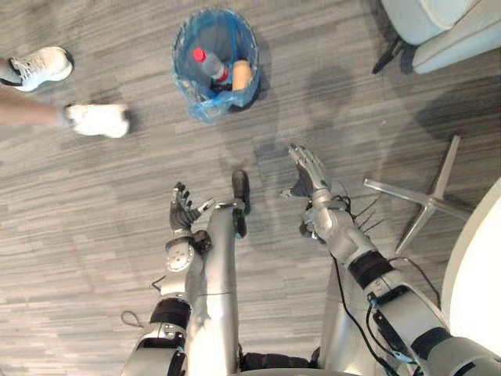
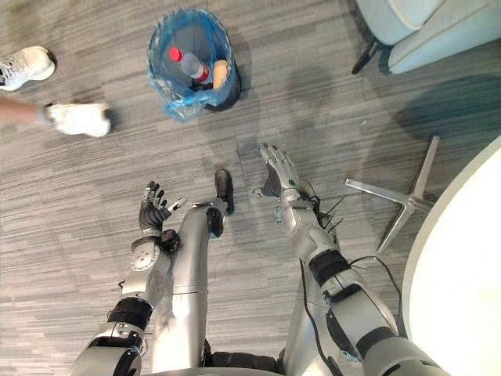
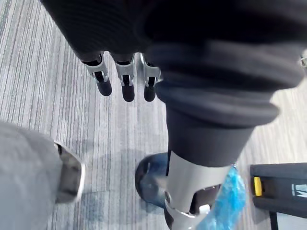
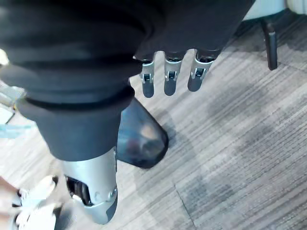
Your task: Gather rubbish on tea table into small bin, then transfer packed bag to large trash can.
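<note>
The left hand is held low over the grey striped floor with its palm turned up, fingers spread and relaxed, and nothing in it. In its own wrist view the dark-tipped fingers hang straight in a row, apart from each other and free of any object.

The right hand is stretched further forward. Its fingers are straight and slightly fanned, its thumb sticks out to the side, and it too is empty. Its wrist view shows the fingers extended side by side above bare floor.

The small bin stands on the floor well beyond both sets of fingertips, almost straight ahead of the left hand and ahead and to the left of the right hand, touched by neither. A blue bag lines the bin, its rim folded over the edge. Inside lie a bottle with a red cap and, just beside it, a tan item.

A person's white shoes stand to the left of the left hand, near the bin. To the right of the right hand lies a silver table base, and past it the edge of a white rounded surface. A pale armchair sits far ahead of the right hand
</note>
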Robot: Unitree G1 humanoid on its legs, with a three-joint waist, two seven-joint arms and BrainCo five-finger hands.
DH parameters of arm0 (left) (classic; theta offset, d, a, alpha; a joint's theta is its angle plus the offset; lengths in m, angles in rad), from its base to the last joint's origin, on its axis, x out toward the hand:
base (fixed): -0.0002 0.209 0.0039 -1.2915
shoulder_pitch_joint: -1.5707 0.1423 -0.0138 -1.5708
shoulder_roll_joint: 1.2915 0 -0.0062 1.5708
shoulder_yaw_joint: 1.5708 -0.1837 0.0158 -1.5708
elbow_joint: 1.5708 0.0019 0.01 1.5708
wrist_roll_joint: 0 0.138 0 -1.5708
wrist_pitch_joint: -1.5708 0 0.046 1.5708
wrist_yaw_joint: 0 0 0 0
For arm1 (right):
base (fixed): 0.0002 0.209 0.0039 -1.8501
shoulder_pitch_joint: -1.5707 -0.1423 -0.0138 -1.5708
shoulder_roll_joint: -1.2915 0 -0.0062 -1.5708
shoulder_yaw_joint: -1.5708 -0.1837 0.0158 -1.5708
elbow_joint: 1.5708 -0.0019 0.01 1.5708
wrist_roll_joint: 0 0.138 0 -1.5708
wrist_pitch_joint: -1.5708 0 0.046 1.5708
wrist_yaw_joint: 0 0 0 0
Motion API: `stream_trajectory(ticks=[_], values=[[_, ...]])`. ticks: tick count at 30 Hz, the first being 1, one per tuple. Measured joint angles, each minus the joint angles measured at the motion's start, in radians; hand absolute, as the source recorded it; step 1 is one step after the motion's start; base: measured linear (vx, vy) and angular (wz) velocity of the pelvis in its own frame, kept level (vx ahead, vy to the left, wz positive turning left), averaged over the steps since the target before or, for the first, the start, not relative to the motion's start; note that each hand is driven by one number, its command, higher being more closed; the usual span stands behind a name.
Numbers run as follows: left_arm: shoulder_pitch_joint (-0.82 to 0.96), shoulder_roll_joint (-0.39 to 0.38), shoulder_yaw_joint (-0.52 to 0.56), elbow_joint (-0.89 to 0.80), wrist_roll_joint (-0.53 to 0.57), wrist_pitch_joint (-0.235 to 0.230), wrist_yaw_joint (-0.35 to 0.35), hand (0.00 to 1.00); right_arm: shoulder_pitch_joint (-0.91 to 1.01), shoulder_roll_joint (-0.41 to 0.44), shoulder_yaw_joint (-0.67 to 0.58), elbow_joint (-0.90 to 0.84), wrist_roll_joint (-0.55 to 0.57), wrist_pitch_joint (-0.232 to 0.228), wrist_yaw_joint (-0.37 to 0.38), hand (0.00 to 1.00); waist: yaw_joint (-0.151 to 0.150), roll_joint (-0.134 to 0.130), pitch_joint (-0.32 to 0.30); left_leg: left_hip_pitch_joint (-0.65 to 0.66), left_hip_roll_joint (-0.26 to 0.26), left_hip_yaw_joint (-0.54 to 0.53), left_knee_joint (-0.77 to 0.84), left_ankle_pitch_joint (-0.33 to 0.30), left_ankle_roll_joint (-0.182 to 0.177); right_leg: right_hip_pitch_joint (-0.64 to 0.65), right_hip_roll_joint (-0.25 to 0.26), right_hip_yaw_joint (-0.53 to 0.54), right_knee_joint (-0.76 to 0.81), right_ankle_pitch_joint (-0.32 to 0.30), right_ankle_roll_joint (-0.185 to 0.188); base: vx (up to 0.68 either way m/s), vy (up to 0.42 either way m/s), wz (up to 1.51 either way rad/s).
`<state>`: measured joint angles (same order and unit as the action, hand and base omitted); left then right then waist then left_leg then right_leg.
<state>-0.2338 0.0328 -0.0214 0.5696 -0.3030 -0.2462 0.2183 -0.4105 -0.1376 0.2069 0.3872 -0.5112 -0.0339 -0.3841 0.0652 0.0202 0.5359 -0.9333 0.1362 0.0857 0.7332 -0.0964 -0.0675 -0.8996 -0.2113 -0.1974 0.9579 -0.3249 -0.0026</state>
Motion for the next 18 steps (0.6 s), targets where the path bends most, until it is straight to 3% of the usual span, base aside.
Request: stream_trajectory(ticks=[5, 8, 12, 13, 18], values=[[0.165, 0.015, -0.008, 0.002, 0.000, 0.021, -0.008, 0.00, 0.304, 0.076, -0.115, -0.020, 0.234, -0.013, 0.014, 0.00, -0.027, -0.081, -0.065, 0.309, -0.013, 0.010, -0.190, 0.020, -0.013, 0.319, 0.011, -0.043, -0.195, 0.022, 0.010, 0.14, -0.053, 0.02], [0.237, 0.017, -0.009, 0.021, 0.003, 0.042, -0.035, 0.00, 0.447, 0.095, -0.161, 0.004, 0.322, -0.029, 0.046, 0.00, -0.025, -0.099, -0.148, 0.438, -0.013, 0.018, -0.279, 0.023, -0.018, 0.455, 0.031, -0.052, -0.304, 0.040, 0.023, 0.16, -0.010, -0.05], [0.279, 0.032, -0.009, 0.091, 0.056, 0.046, -0.065, 0.00, 0.545, 0.103, -0.184, 0.107, 0.357, -0.041, 0.113, 0.00, -0.031, -0.100, -0.266, 0.559, -0.031, 0.020, -0.409, 0.052, -0.021, 0.571, 0.036, -0.070, -0.418, 0.057, 0.037, 0.18, 0.002, 0.07], [0.284, 0.038, -0.008, 0.117, 0.086, 0.047, -0.067, 0.00, 0.556, 0.109, -0.199, 0.157, 0.364, -0.046, 0.134, 0.00, -0.045, -0.097, -0.300, 0.593, -0.042, 0.009, -0.463, 0.076, -0.022, 0.604, 0.035, -0.086, -0.452, 0.062, 0.042, 0.15, -0.019, 0.30], [0.288, 0.055, -0.009, 0.181, 0.156, 0.055, -0.068, 0.00, 0.554, 0.109, -0.255, 0.277, 0.402, -0.068, 0.169, 0.00, -0.056, -0.067, -0.355, 0.677, -0.061, -0.038, -0.623, 0.158, -0.030, 0.684, 0.043, -0.149, -0.548, 0.083, 0.042, 0.12, -0.016, 0.33]])
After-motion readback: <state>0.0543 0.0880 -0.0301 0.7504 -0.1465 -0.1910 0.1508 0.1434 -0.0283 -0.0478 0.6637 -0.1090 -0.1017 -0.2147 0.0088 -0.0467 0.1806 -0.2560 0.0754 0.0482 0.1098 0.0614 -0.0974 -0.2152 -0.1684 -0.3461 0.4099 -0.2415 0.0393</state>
